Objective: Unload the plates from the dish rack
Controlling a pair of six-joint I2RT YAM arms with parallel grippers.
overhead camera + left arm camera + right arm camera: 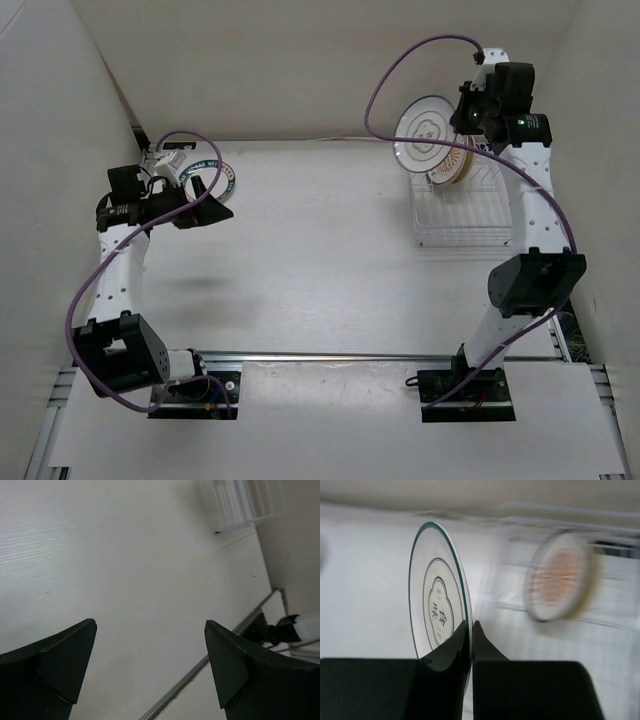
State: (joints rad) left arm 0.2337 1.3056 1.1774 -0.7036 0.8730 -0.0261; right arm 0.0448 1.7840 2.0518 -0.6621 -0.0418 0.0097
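My right gripper (468, 112) is shut on the rim of a white plate with dark rings (425, 130), holding it on edge above the far left end of the white wire dish rack (480, 228). In the right wrist view the jaws (471, 626) pinch this plate (436, 605), and a blurred orange sunburst plate (557, 577) stands in the rack (605, 635). A tan-yellow plate (452, 170) stands in the rack below the lifted one. My left gripper (200, 205) is open and empty over the far left of the table, next to a dark-rimmed plate (230, 182) lying flat there.
The left wrist view shows the left gripper (150, 660) over bare white table, with the rack (245, 502) far off at the top right and a metal rail (200, 667) along the near table edge. Beige walls enclose the table on three sides.
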